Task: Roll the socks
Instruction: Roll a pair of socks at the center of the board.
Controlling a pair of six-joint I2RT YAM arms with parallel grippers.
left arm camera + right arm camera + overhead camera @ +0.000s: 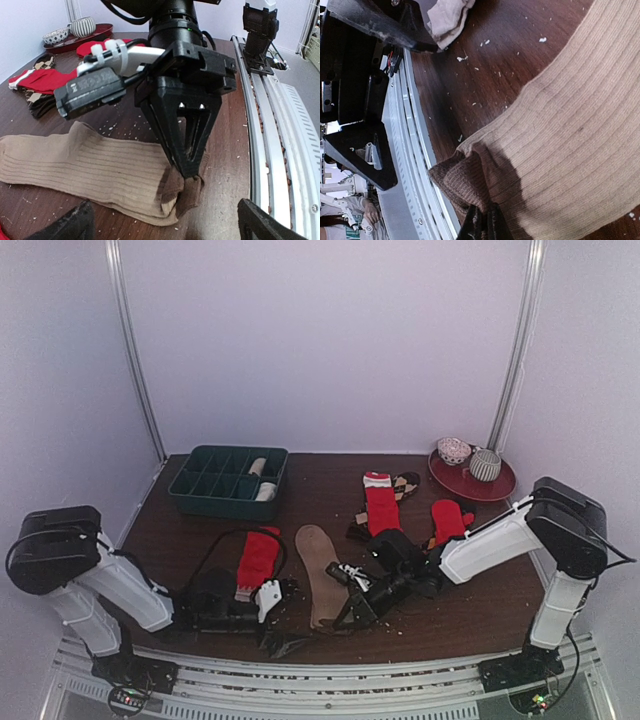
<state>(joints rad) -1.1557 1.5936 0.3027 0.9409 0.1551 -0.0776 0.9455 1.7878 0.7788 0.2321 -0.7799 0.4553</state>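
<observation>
A plain tan sock (318,575) lies lengthwise on the brown table, its near end by the front edge. My right gripper (352,618) is shut on that near end, which is bunched and lifted a little between the fingertips (482,226); the left wrist view shows the pinch too (190,172). My left gripper (283,640) is open and empty just left of the pinched end, its fingers (67,225) wide apart, one on either side of it. A red sock with a cream end (257,558) lies left of the tan one. More red socks (381,505) and a diamond-patterned one (405,483) lie at the back right.
A dark green compartment tray (228,480) holding rolled socks stands at the back left. A red plate (495,485) with two small bowls is at the back right. The metal rail (280,130) runs along the table's front edge, close to both grippers.
</observation>
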